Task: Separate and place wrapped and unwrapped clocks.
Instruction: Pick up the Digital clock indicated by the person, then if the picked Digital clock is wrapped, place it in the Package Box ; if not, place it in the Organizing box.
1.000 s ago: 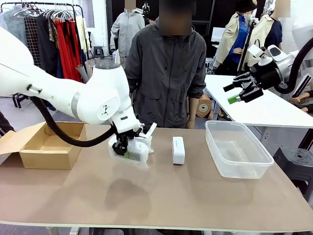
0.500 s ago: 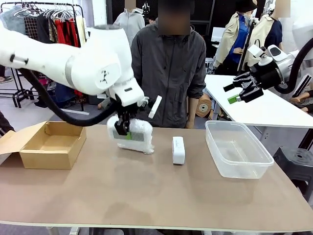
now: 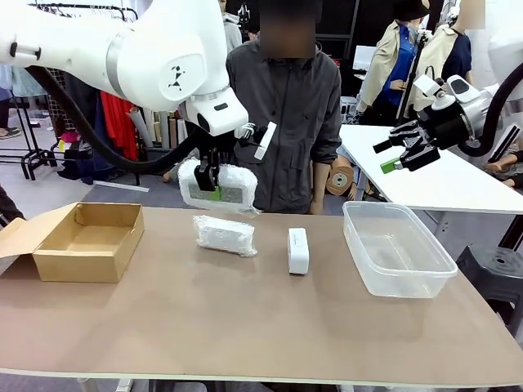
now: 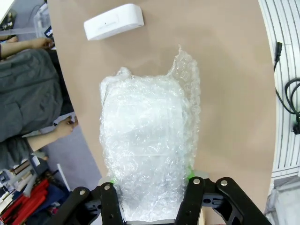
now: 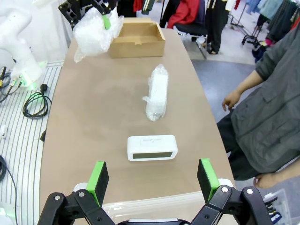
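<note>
Since a second ago my left gripper has risen from just above the table to well clear of it, and it is still clamped on a wrapped clock. My two fingers pinch the bubble wrap near the middle, and the bundle sticks out on both sides of them, with a loose flap of wrap at its far tip. With the lift, a second wrapped clock shows on the table almost straight below the one I hold, lying flat.

Just right of it, a little apart, the bare clock stands on its long edge, between that bundle and the plastic tub at the right end of the table. The cardboard box sits at the left end with its top open and a flap folded out to the left.

My right gripper hangs high off the right side, above the tub's far corner, fingers spread wide with nothing between them.

A person in a grey jacket stands at the far edge, right behind the raised bundle.
</note>
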`<state>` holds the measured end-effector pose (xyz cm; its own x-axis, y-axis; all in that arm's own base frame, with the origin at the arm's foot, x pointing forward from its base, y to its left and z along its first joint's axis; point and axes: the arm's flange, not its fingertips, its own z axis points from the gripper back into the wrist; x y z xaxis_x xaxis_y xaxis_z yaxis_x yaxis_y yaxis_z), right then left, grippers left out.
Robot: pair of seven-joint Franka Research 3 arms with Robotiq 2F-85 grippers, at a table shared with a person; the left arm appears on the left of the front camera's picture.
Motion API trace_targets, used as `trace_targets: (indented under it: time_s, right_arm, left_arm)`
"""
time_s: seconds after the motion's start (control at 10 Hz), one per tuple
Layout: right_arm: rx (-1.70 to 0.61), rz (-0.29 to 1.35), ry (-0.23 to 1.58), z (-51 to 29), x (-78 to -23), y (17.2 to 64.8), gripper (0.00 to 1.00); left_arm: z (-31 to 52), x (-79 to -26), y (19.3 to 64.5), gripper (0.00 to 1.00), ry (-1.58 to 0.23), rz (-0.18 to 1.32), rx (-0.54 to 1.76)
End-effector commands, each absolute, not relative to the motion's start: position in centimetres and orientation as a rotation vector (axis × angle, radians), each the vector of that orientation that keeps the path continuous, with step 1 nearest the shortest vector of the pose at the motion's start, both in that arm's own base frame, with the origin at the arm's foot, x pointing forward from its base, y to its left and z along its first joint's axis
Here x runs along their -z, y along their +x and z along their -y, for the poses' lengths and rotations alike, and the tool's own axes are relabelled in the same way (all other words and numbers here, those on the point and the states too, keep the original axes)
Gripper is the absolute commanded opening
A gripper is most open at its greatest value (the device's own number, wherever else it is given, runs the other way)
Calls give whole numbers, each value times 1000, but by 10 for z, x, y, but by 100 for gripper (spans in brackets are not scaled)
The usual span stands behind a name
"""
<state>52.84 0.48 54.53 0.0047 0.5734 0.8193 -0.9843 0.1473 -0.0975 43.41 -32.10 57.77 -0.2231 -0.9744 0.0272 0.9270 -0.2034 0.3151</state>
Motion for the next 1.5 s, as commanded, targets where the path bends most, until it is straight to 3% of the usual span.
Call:
trace_targets:
  time_s: [0.0,1.2,1.4]
  right_arm:
    - [-1350,864,614,-6,-547,527,100]
    - [-1350,864,614,-6,-547,527,100]
    - [-1350,864,614,-6,-547,527,100]
  left_arm:
    - [319,-574,435,0,203,302,1770]
    - [323,-570,437,0,196,293,1777]
    - [297,-585,433,0,212,284,1510]
